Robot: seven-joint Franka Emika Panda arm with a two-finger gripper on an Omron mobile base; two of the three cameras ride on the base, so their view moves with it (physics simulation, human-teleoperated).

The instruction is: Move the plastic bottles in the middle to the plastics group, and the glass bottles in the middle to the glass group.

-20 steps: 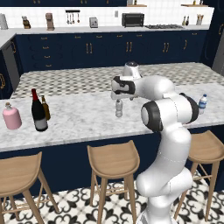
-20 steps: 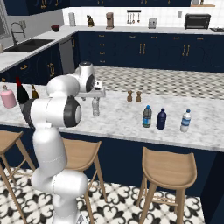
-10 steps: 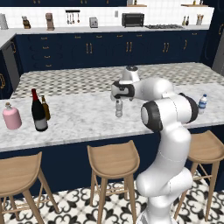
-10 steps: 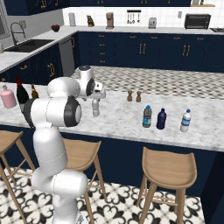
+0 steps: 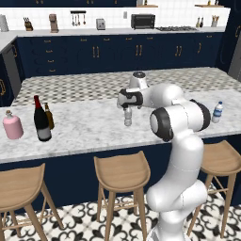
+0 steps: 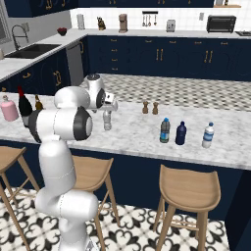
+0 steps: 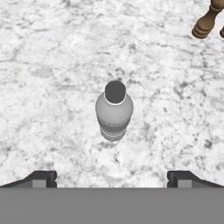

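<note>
The jaws stood released, spread wide above one small clear plastic bottle (image 7: 114, 111) with a rounded dark cap, upright mid-way along the mottled grey marble desk (image 5: 84, 127). Three bottles stood grouped right (image 6: 165, 130), three left: pink, wine (image 5: 41, 120), brown.

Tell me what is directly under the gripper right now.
The clear bottle stands upright on the marble counter beneath the open gripper, apart from its fingertips. The counter patch around the bottle is bare.

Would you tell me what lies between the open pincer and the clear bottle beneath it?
Nothing: in the hand view the pincer hangs open above the clear bottle, with bare marble counter around it.
</note>
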